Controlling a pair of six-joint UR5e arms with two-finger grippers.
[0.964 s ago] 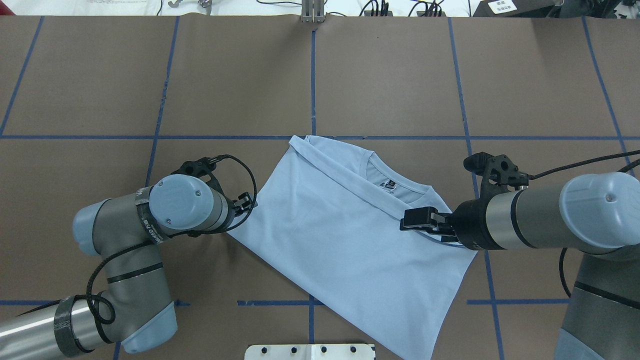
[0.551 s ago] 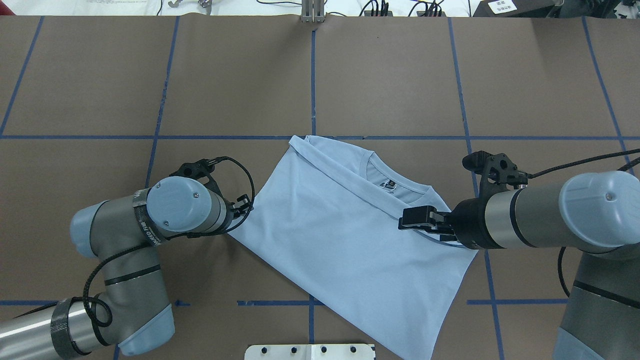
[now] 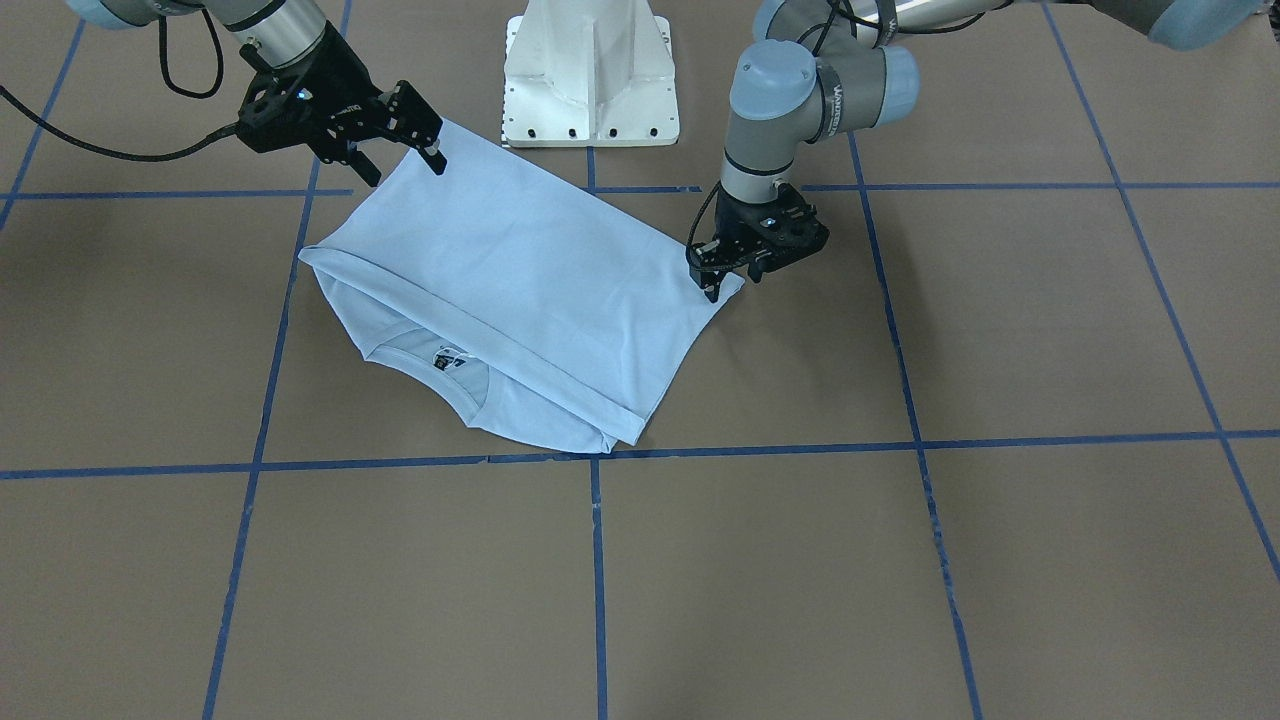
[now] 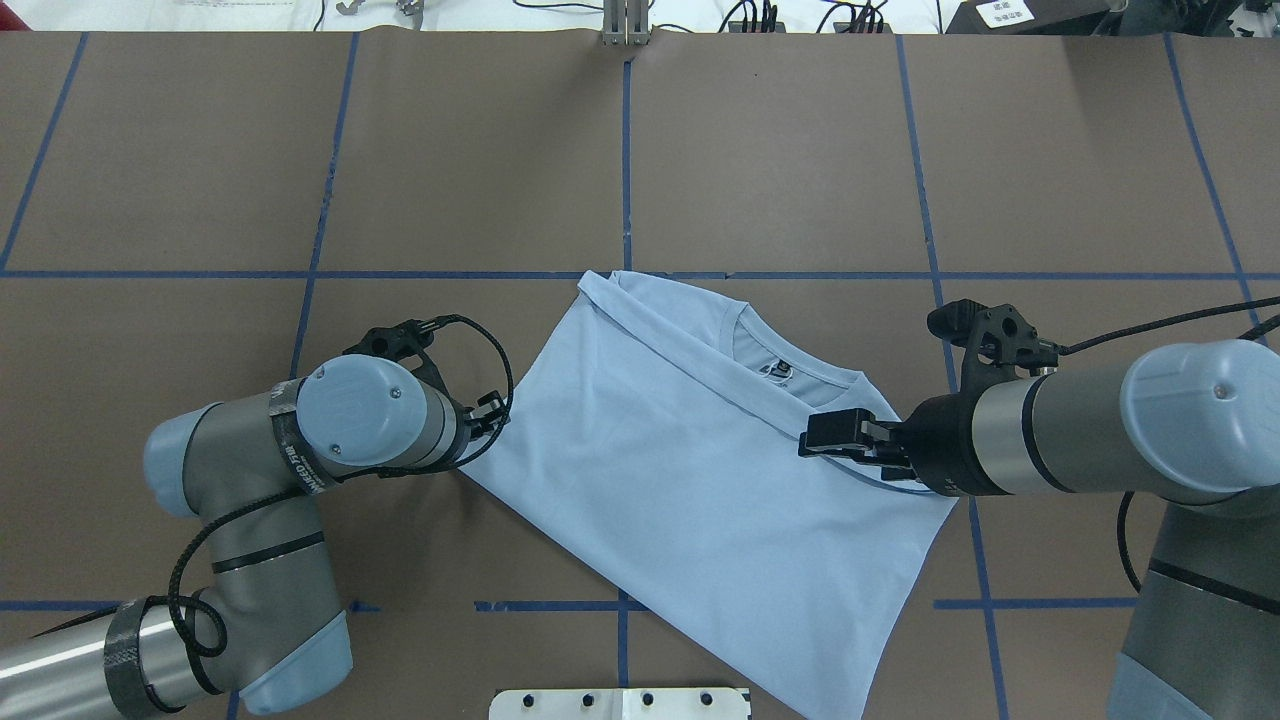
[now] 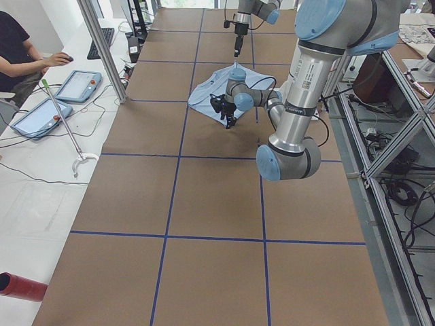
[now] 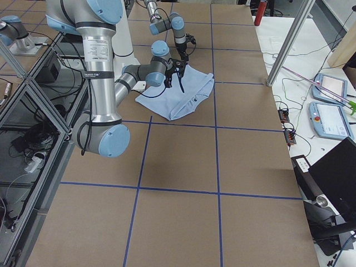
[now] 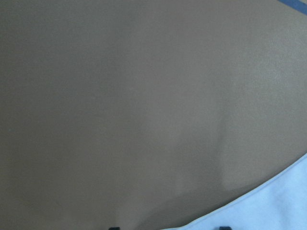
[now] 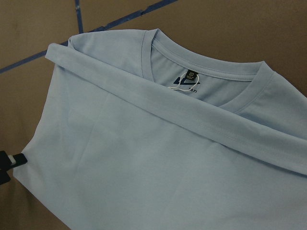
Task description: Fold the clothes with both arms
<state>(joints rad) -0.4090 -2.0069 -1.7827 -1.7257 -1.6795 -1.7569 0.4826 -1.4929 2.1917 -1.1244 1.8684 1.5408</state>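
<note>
Both spread open, your left claw (image 3: 730, 282) and right claw (image 3: 406, 170) flank opposite edges of the T-shirt (image 3: 520, 270), seemingly ready to pinch.

Blue tape lines (image 4: 626, 150) grid the brown table (image 4: 780, 150).

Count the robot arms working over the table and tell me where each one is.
2. The left arm reaches the T-shirt's left edge, jaws open; the right arm hangs over its right side beside the collar, jaws open. No arm seems hidden.
</note>
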